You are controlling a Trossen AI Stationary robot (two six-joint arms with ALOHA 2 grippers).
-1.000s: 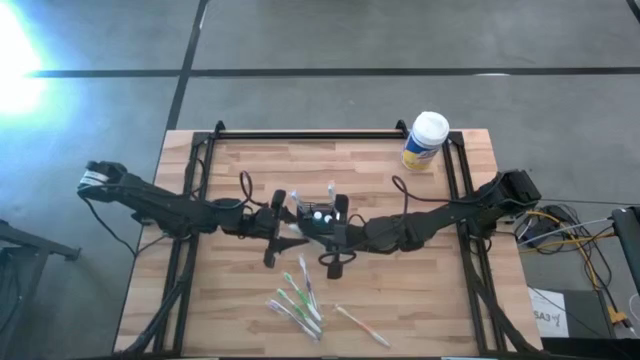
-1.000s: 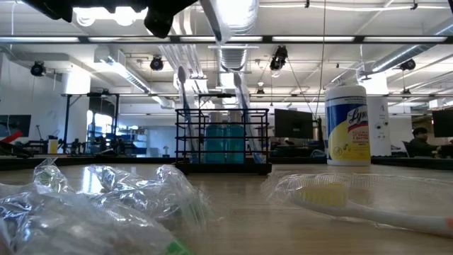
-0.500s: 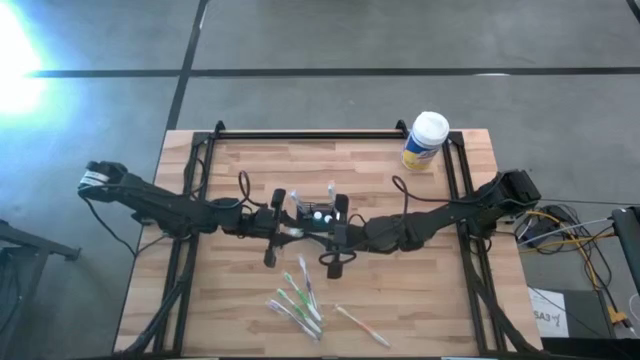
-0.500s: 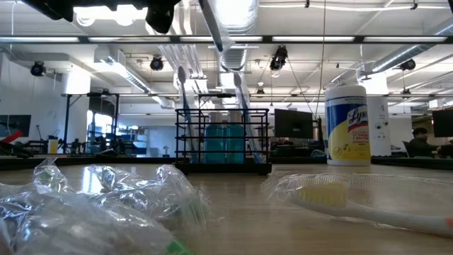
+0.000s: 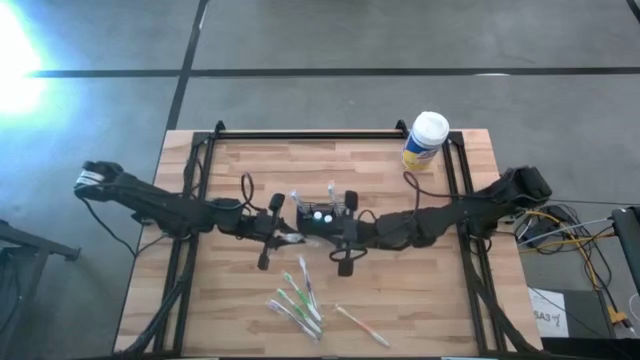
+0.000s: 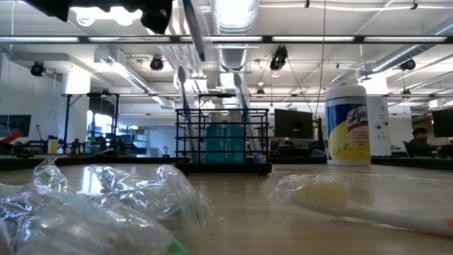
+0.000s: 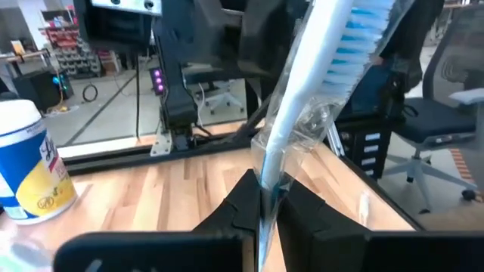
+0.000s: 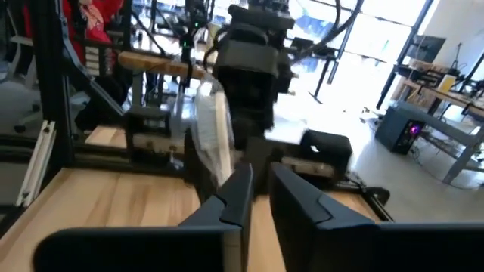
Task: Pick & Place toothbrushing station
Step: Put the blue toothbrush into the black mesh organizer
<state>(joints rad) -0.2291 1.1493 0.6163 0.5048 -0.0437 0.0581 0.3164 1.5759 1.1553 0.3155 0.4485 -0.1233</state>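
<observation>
The toothbrushing station (image 5: 320, 213), a black mesh box with toothbrushes upright in it, stands mid-table (image 6: 223, 142). My left gripper (image 5: 288, 236) hovers just left of it, shut on a plastic-wrapped toothbrush (image 7: 318, 91) with blue bristles, which also shows high up in the low view (image 6: 192, 28). My right gripper (image 5: 336, 231) is right of the station and faces the left gripper. Its fingers (image 8: 259, 189) stand a little apart with nothing between them. My left gripper pinches the wrapped toothbrush's handle (image 7: 266, 177) between its two fingers, wrapper and all. The brush runs on past the fingertips, its bristle head (image 7: 363, 30) at the far end. It is tilted and lifted well clear of the table.
Several wrapped toothbrushes (image 5: 297, 300) lie on the near half of the table, another (image 5: 362, 326) to their right; they fill the foreground of the low view (image 6: 340, 198). A yellow canister with a white lid (image 5: 425, 140) stands at the far right corner.
My left gripper has shifted a little toward the table's left edge with the wrapped toothbrush, which has moved left and tipped slightly in the low view. My right gripper has drawn back toward the table's right edge, away from the brush.
</observation>
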